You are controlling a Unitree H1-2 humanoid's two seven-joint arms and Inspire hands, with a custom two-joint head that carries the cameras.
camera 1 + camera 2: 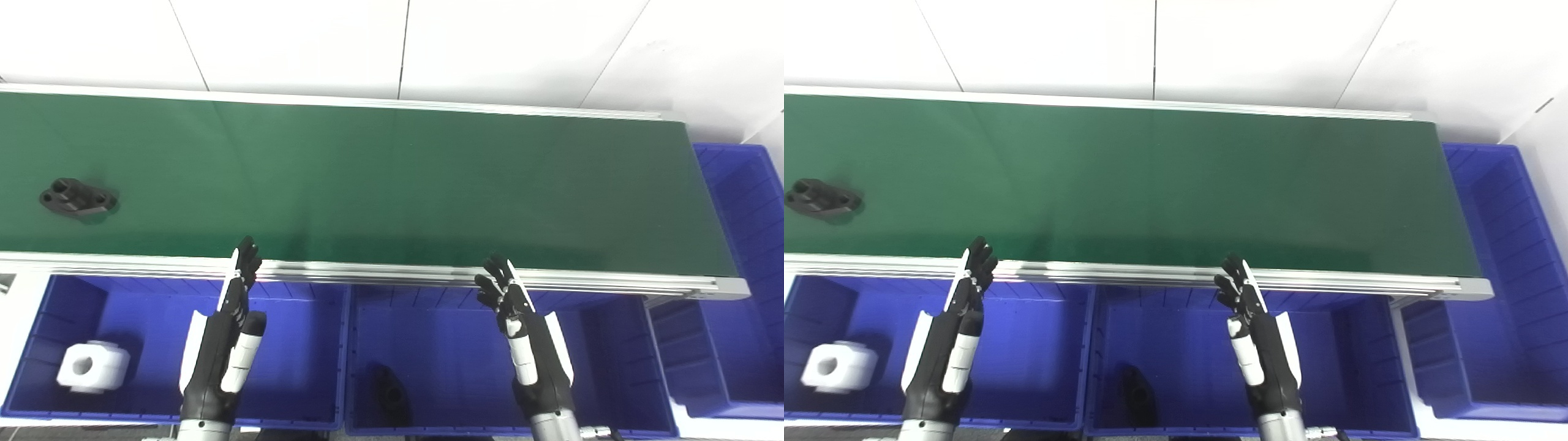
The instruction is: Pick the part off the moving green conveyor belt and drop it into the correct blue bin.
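Conveyor belt (380, 184): matte dark green surface, smooth, framed by ribbed aluminium rails along near and far edges, running in from the left edge of the picture and ending short of the right edge.

Black part (78, 198): dull moulded piece, flattish and roughly lozenge-shaped with round holes, lying on the belt near its left end, well apart from both hands.

Left bin (294, 367): glossy blue plastic, ribbed walls, below the belt's near rail. Holds a white block (93, 366), chunky, rounded edges, with a round bore.

Middle bin (459, 380): same blue plastic. Holds a dark part (392, 392), elongated; its detail is too dim to tell.

Right bin (747, 245): blue, ribbed, set endwise past the belt's right end.

Left hand (236, 306): black fingers, white shell panels, fingers extended and apart, holding nothing, raised over the left bin with tips reaching the near rail.

Right hand (511, 306): same build, fingers loosely spread, holding nothing, over the middle bin, tips at the rail.

View differences: the left eye view shows the left bin's left wall whole; the right eye view crops it and shows more of the right bin's far side.
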